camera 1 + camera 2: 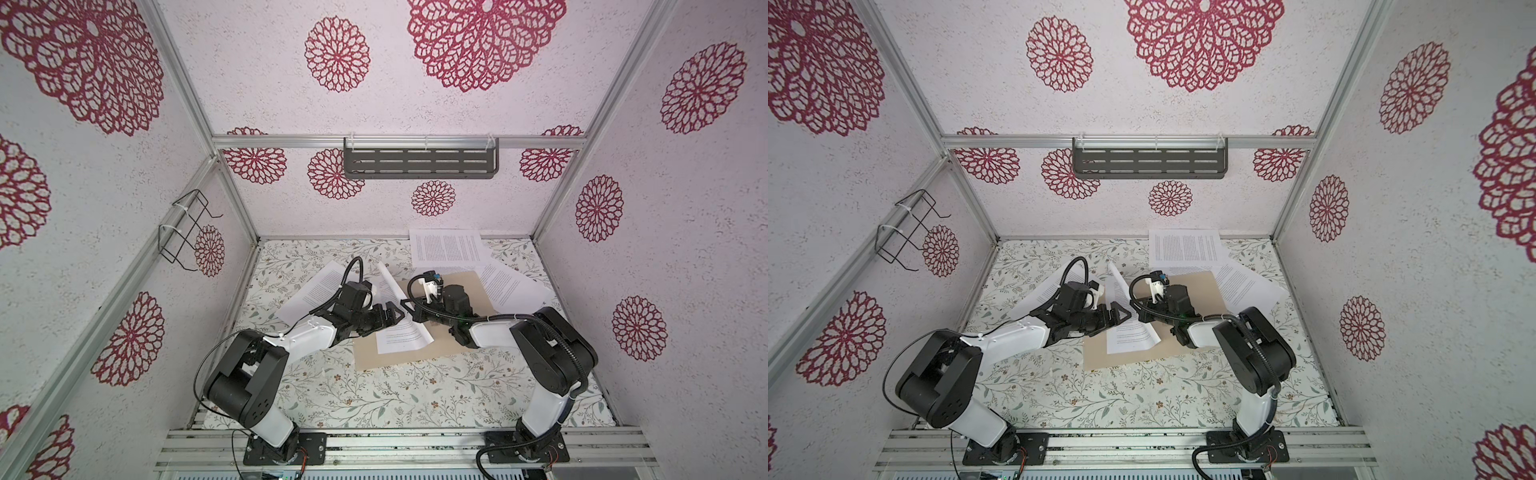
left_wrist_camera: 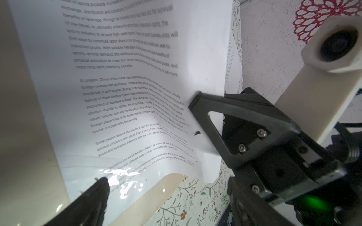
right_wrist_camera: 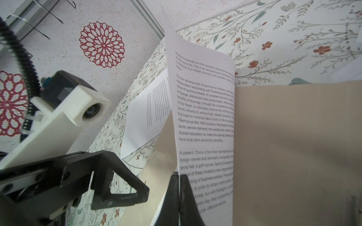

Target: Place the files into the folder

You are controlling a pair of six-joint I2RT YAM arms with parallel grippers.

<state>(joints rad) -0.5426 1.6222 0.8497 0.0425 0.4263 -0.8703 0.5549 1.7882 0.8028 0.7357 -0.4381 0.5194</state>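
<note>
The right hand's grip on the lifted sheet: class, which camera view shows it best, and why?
The right wrist view: the right hand is close up, shut on the edge of the sheet. The left wrist view shows it side-on against the sheet. In both top views the grip is tiny.

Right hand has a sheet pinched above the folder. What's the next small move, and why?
Probably open the right hand over the folder so the sheet settles flat. The sheet stands curled, pinched by one edge, its other end already resting on the folder; the left hand is open and empty.
</note>
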